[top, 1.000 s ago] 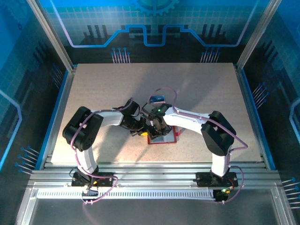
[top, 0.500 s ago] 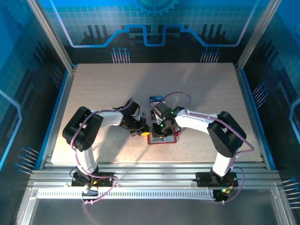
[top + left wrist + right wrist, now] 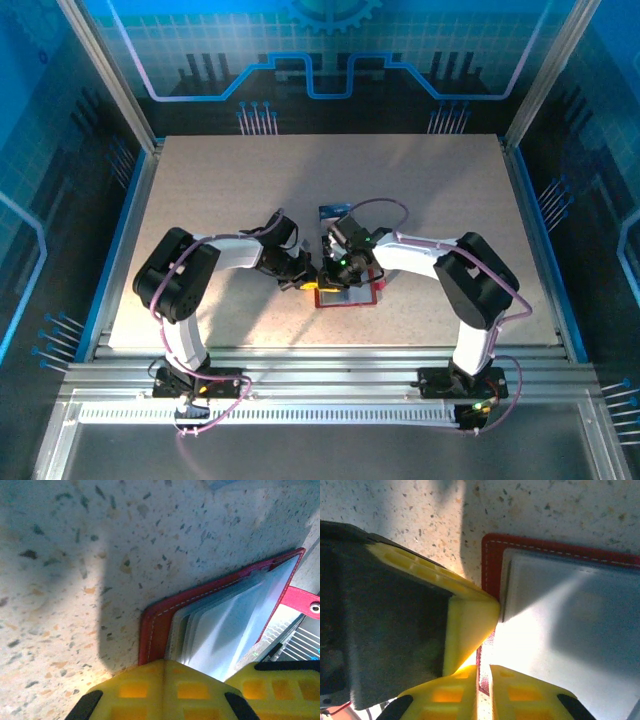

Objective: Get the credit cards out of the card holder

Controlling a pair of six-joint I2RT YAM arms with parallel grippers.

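Observation:
The red card holder (image 3: 360,297) lies open on the table, its pale grey pockets (image 3: 235,620) facing up and its clasp tab (image 3: 300,598) sticking out at the right side. My left gripper (image 3: 172,664) is shut, with its yellow tips resting on the holder's near corner (image 3: 155,625). My right gripper (image 3: 484,667) is closed to a narrow slit over the holder's red left edge (image 3: 492,560), right beside the left gripper's fingers (image 3: 470,615). One blue credit card (image 3: 335,212) lies on the table just beyond the holder.
Both arms meet over the middle of the speckled table (image 3: 220,190), their wrists nearly touching. Metal rails (image 3: 320,370) run along the near edge, and blue walls close in the other sides.
My right gripper has come down and left onto the holder's edge next to the left gripper, and its jaws have narrowed from wide to almost closed. The left arm has stayed put.

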